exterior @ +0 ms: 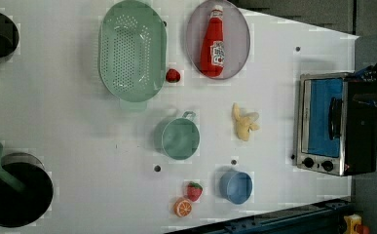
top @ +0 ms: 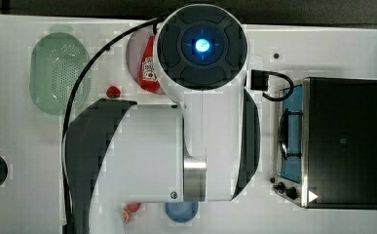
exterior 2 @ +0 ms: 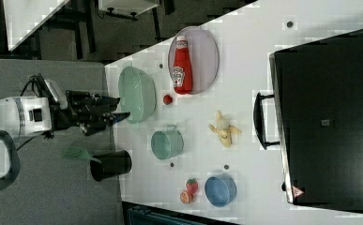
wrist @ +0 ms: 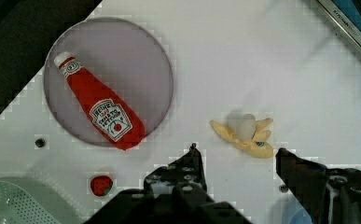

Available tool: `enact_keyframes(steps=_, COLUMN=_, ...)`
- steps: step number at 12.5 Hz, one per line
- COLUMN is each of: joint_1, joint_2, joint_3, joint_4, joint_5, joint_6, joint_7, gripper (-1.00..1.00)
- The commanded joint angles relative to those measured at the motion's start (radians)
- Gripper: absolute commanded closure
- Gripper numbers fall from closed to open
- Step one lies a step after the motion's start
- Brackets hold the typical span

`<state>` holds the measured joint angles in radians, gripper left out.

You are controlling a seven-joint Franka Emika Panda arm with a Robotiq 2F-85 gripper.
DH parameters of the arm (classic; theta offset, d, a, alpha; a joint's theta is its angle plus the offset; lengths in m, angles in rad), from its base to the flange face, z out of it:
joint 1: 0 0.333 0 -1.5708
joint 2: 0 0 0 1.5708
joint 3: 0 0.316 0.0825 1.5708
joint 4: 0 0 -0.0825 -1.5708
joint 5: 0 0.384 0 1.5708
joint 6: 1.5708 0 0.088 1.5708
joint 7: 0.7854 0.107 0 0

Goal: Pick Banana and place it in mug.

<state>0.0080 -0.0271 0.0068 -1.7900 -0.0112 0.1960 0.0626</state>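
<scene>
Hovering claw [wrist: 236, 151] spread wide, above banana [wrist: 244, 135], nothing held

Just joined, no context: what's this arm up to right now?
Nothing is held yet. The claw is open and hangs above the white table, with the peeled toy banana lying just beyond its fingertips, untouched. The pale green mug stands empty beside the banana, between it and the green colander. A ketchup bottle lies on a grey plate.
</scene>
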Motion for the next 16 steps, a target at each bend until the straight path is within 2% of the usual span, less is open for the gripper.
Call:
enact_keyframes(steps=1, joint_1=-0.044, joint_2=-0.318, joint_3=-0.014, joint_4=-0.144, joint_5=0.017, joint_6=-0.238, joint_7=0.013, gripper=-0.59)
enact_keyframes(steps=3, joint_1=-0.044, joint_2=-0.315, joint_3=-0.015, joint_4=-0.149, joint_5=0.017, joint_6=-0.238, joint_7=0.013, gripper=-0.99)
enact_keyframes(steps=7, joint_1=-0.043, joint_2=-0.274, joint_3=-0.014, joint_4=-0.232, joint_5=0.017, joint_6=-0.166, joint_7=0.013, gripper=-1.00)
enact_keyframes(steps=13, joint_1=-0.035, joint_2=-0.167, joint_3=-0.004, joint_4=-0.472, joint_5=0.016, joint_6=0.226, joint_7=-0.121, gripper=-1.00)
enact_keyframes(steps=16, joint_1=-0.034, joint_2=-0.084, joint_3=0.002, joint_4=-0.555, joint_5=0.014, joint_6=0.416, joint_7=-0.198, gripper=-1.00)
